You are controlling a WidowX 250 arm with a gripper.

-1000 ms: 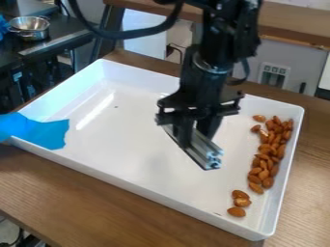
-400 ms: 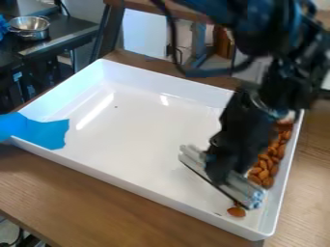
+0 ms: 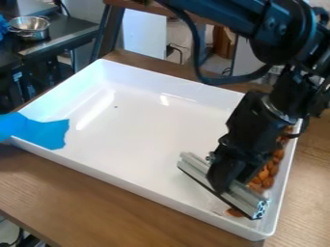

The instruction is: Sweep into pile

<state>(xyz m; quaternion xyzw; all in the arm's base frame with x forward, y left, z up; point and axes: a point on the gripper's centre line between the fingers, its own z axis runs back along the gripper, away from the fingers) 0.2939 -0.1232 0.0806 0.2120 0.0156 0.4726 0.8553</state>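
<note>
In the near right part of the white tray [image 3: 145, 130], my gripper [image 3: 226, 183] is shut on a metal bar [image 3: 197, 169] with a dark lower edge. The bar slants from the tray's middle toward its near right corner, low over the floor. Almonds [image 3: 268, 173] lie along the right wall, just beyond the gripper, which partly covers them. A single almond [image 3: 233, 212] shows at the bar's near edge, mostly hidden by it.
Blue tape [image 3: 48, 132] covers the tray's left corner. The raised walls enclose the work area on a wooden table [image 3: 97, 195]. A metal bowl [image 3: 29, 26] stands on a dark counter at the back left.
The gripper has moved right and toward the near right corner with the bar. Since the last earlier frame it has shifted slightly nearer, and the bar now covers more of the near almond.
</note>
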